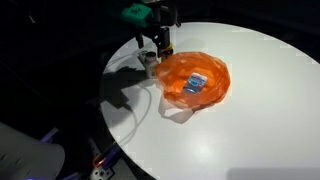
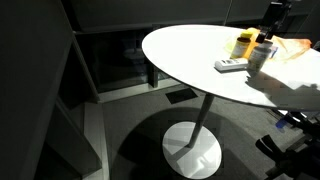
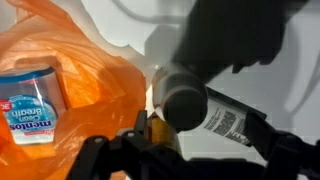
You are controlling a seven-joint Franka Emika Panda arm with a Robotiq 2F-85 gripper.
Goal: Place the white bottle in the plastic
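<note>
The bottle (image 3: 215, 118), its round end shadowed, sits mid-frame beside the orange bag (image 3: 95, 95), between the gripper's (image 3: 198, 148) parted fingers.

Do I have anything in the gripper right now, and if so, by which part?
No. In the wrist view a bottle lies between the gripper fingers beside the orange plastic bag, but no finger contact shows.

orange plastic bag (image 1: 195, 80), white table (image 1: 250, 120)
</note>
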